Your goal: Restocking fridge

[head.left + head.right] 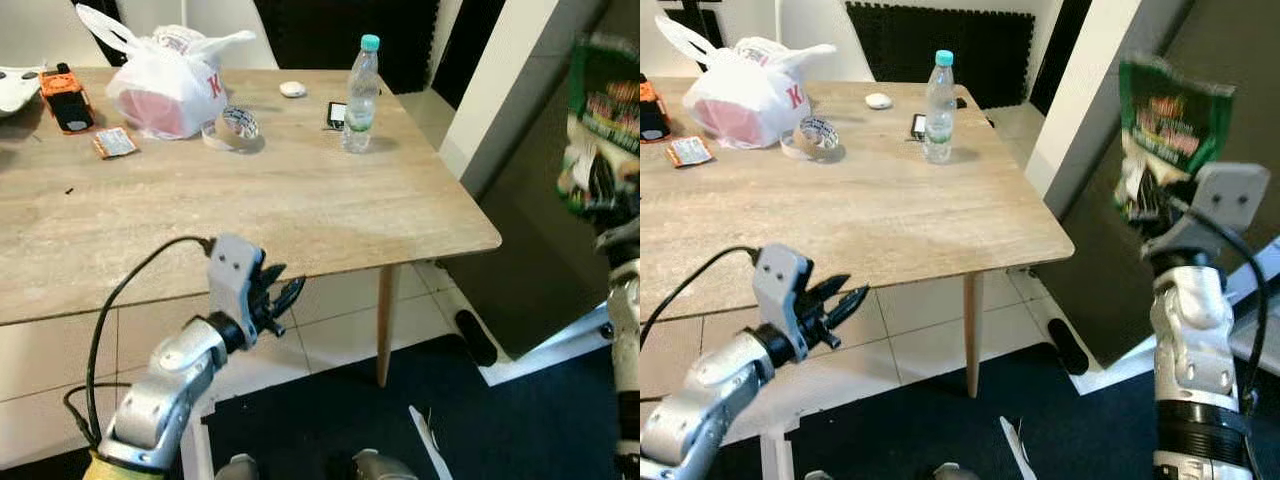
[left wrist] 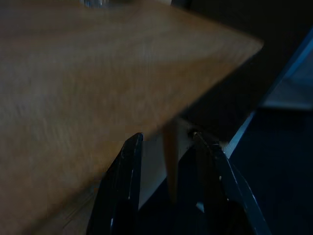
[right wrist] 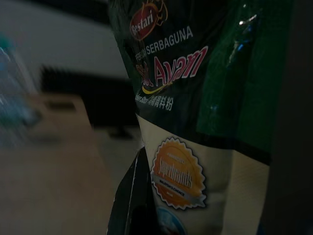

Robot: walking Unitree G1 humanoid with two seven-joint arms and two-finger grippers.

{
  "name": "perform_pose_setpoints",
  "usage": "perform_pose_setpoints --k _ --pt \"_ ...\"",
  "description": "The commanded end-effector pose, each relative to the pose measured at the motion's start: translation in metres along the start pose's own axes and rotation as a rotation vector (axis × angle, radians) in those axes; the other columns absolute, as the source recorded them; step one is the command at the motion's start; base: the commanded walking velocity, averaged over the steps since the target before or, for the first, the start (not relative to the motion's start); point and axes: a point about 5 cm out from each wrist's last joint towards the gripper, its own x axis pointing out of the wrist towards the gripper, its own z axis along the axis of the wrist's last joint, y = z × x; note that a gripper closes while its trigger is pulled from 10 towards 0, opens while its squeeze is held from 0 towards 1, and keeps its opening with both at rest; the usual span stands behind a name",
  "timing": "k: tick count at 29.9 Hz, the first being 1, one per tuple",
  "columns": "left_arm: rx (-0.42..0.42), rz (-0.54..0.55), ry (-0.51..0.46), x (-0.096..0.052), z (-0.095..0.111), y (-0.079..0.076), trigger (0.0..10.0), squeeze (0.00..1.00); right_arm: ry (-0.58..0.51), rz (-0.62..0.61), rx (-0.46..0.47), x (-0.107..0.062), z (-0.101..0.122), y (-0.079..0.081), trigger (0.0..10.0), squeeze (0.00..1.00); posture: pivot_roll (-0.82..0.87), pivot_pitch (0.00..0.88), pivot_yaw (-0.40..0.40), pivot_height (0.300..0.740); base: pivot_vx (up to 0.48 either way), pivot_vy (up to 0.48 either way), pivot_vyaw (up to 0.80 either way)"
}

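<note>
right tool (image 1: 1160, 215) is up at chest height on my right, pinching a green seasoning packet (image 1: 1160, 140) by its lower part, the packet standing upright above the fingers. in the right wrist view the packet (image 3: 195, 98) sits right against one black finger (image 3: 129, 196), glossy film with a printed badge on the pale lower half. behind it i see a dark panel (image 1: 1120, 260) leaning beside a white wall edge (cannot tell if that is the fridge door).

left tool (image 1: 270, 300) hangs low in front of the desk (image 1: 300, 210) edge, fingers slightly spread, holding nothing. left wrist view looks along those fingers (image 2: 122, 186) under the desk edge toward a wooden leg.

on the desk, well apart from both tools: a water bottle (image 1: 360, 95) upright near the far right corner, a white plastic bag (image 1: 165, 85), a tape roll (image 1: 235, 128) just beside the bag, a small orange wrapper (image 1: 115, 143), an orange and black gadget (image 1: 65, 97).

handling judgement: packet looks light, soft and floppy, film probably slick, so a pinch on the flat body can slide or let the top flop over. best hold is across the lower filled part or a sealed edge, firm but not crushing. contents seem like powder, not fragile. the bottle, if it goes in too, looks stiffer and heavier, thin plastic, grip mid body below the label.
</note>
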Motion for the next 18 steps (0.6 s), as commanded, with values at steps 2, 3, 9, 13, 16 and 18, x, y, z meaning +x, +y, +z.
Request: perform_pose_setpoints --k 2,3,9,13,16,18 --pt "-0.087 0.109 0.118 -0.010 -0.038 0.003 10.0 0.00 0.128 -0.041 -0.060 -0.015 -0.041 -0.010 10.0 0.00 -0.04 0.079 -0.128 0.740 0.000 0.000 0.00" --pt "-0.096 0.148 0.152 -0.015 -0.049 0.006 10.0 0.00 0.171 -0.059 -0.082 -0.020 -0.054 -0.012 10.0 0.00 -0.04 0.080 -0.125 0.740 0.000 0.000 0.00" --pt "0.048 0.320 0.330 -0.045 -0.101 0.021 10.0 0.00 0.432 -0.093 -0.037 -0.060 -0.122 -0.011 10.0 0.00 -0.02 0.079 -0.107 0.740 0.000 0.000 0.00" --pt "0.105 0.435 0.438 -0.067 -0.133 0.026 10.0 0.00 0.694 0.009 -0.029 -0.110 -0.179 0.013 10.0 0.00 0.00 0.077 -0.100 0.740 0.000 0.000 0.00" --pt "0.106 0.458 0.509 -0.075 -0.150 0.025 10.0 0.00 0.785 0.032 -0.018 -0.132 -0.196 0.023 10.0 0.00 -0.01 0.077 -0.092 0.740 0.000 0.000 0.00" --pt "0.102 0.478 0.597 -0.084 -0.169 0.023 10.0 0.00 0.861 0.045 0.005 -0.151 -0.209 0.032 10.0 0.00 -0.01 0.070 -0.086 0.740 0.000 0.000 0.00"
